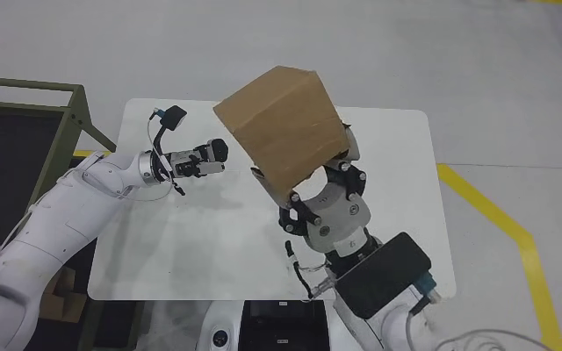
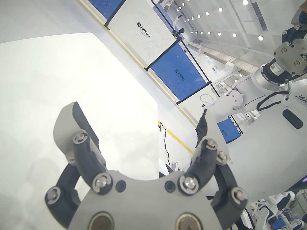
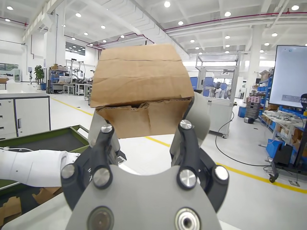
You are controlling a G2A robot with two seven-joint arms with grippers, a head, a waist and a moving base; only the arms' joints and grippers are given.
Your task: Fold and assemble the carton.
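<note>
White table (image 1: 219, 254) on pale factory floor; green-framed bin (image 1: 44, 114) beside its left edge. Right gripper (image 3: 146, 120) clamps the carton (image 1: 281, 123) aloft; left gripper (image 2: 138, 113) spread wide, grasping nothing, over the table's left half.

Spotted a logo wordmark on the white partition panel (image 2: 134, 20), same mark again on the blue panel (image 2: 168, 68) next to it, fwiw.

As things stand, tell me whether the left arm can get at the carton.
Probably yes. The left gripper, fingers open, sits over the table just beside the carton, with nothing between them. The right gripper holds the carton raised and tilted, so the height gap is unclear.
</note>
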